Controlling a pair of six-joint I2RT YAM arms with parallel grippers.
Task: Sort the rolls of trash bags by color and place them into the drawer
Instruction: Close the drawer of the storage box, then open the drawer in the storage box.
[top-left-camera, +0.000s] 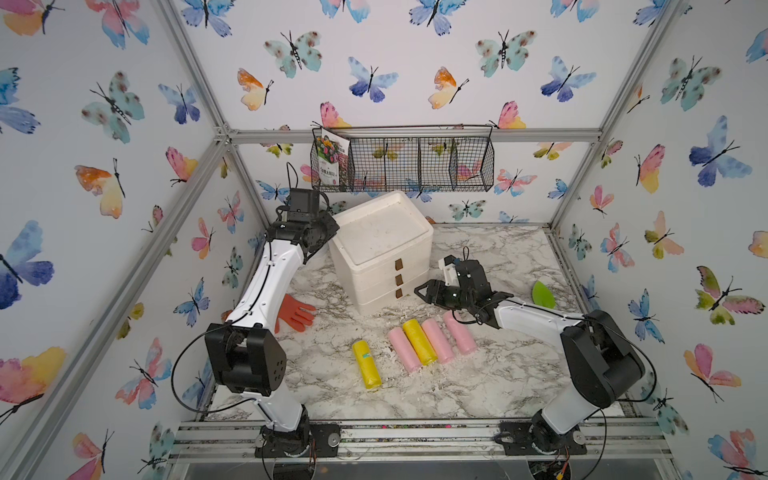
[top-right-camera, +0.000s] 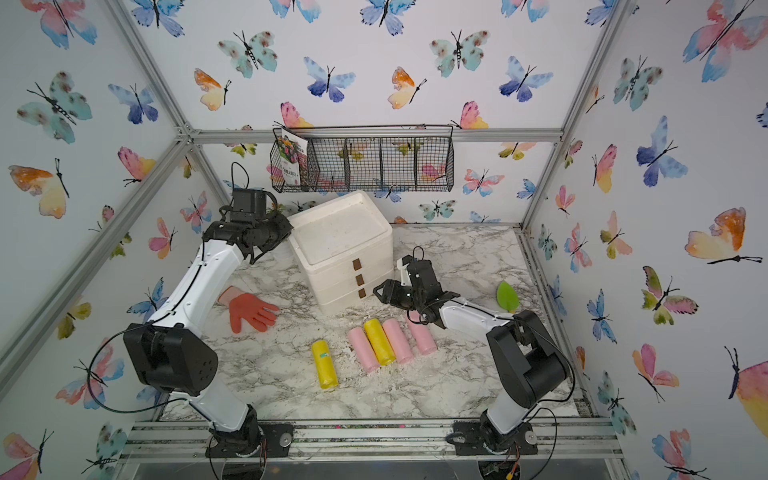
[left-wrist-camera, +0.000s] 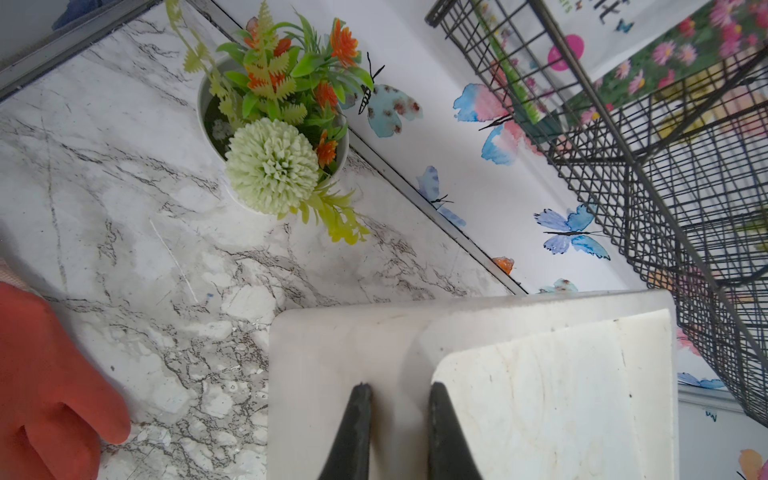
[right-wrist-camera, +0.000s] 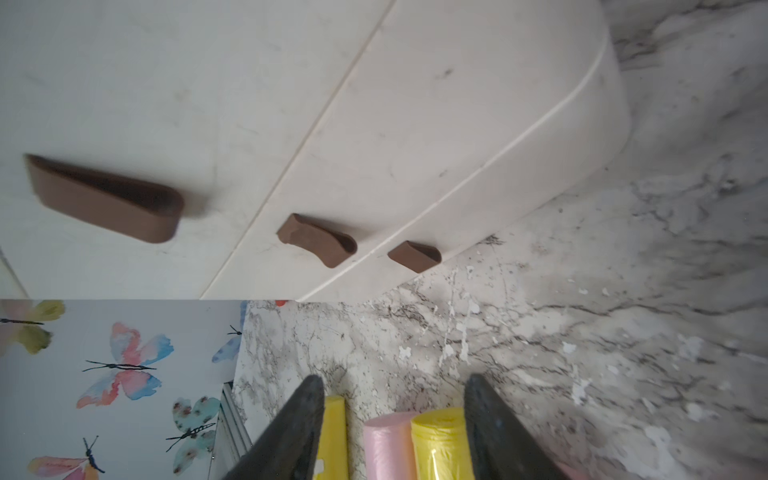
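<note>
- The white plastic three-drawer chest (top-left-camera: 365, 266) was seen towards the back of the marble-patterned tabletop (top-left-camera: 498, 374). Its brown tab handles (right-wrist-camera: 318, 241) were all in line and every drawer was shut, so nothing could be dropped in yet.
- Five rolls were found lying flat on the tabletop, just in front of the chest. A lone yellow plastic roll of trash bags (top-left-camera: 367, 365) was set a little apart. A second yellow roll (top-left-camera: 419, 341) was packed into a tight row with three pink plastic rolls (top-left-camera: 437, 340), side against side.
- The colours were not yet separated: one yellow was wedged between two pinks.
- No light green roll was in view. They may be inside a shut drawer, but that could not be confirmed.
- The right gripper (top-left-camera: 420, 291) was held low, just in front of the chest's lower drawers and above the far ends of the rolls. Its fingers were spread well apart, with nothing held and nothing touched. The placement was read as a line-up on a handle for a pull.
- The left gripper (left-wrist-camera: 399, 386) was set over the top corner of the chest, probably to brace the light box against that pull.
- Its fingers were only a narrow gap apart across the raised rim; whether the rim was pinched or merely rested on could not be told.
</note>
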